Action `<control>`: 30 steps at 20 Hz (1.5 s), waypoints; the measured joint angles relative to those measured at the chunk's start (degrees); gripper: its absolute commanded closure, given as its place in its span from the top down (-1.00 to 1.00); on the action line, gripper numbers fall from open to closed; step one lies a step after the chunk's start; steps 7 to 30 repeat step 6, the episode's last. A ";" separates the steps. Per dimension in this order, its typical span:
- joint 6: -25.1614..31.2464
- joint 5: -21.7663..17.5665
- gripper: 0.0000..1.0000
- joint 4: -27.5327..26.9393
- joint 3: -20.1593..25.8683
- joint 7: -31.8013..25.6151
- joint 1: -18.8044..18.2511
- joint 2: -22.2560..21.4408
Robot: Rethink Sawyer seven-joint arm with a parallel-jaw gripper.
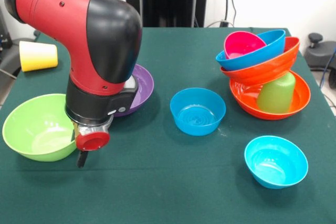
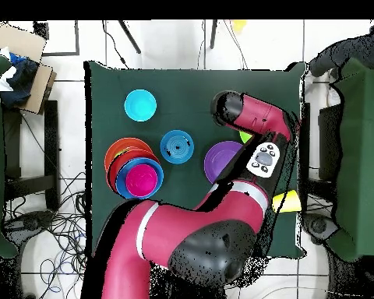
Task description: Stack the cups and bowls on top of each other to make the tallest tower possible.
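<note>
So far, your tower (image 1: 265, 74) stands partway built at the table's (image 1: 157, 192) edge: an orange bowl (image 1: 299, 100) at the bottom, an upturned light green cup (image 1: 277, 94) inside it, then a second orange bowl (image 1: 273, 66), a blue bowl (image 1: 262, 51) and a pink bowl (image 1: 242, 43), all tilting. Five pieces are still loose. Nearest the tower sits another blue bowl (image 1: 198, 111), with a small cyan bowl (image 1: 276, 161) just in front of the tower. Farther off are a purple bowl (image 1: 142, 85), then a lime green bowl (image 1: 39, 127), and farthest away a yellow cup (image 1: 38, 55) lying on its side. Your gripper (image 1: 82, 156) hangs low beside the lime green bowl's rim, well apart from the tower. You cannot tell from either view whether it is spread or closed, or whether it touches the bowl.
</note>
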 measured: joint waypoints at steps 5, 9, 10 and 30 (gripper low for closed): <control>0.00 -0.02 1.00 0.01 0.00 0.00 -0.07 -0.37; 0.00 -0.04 1.00 0.01 0.00 0.00 -0.14 -0.54; 0.00 -0.04 1.00 0.01 0.00 0.00 -0.14 -0.54; 0.00 -0.04 1.00 0.01 0.00 0.00 -0.14 -0.54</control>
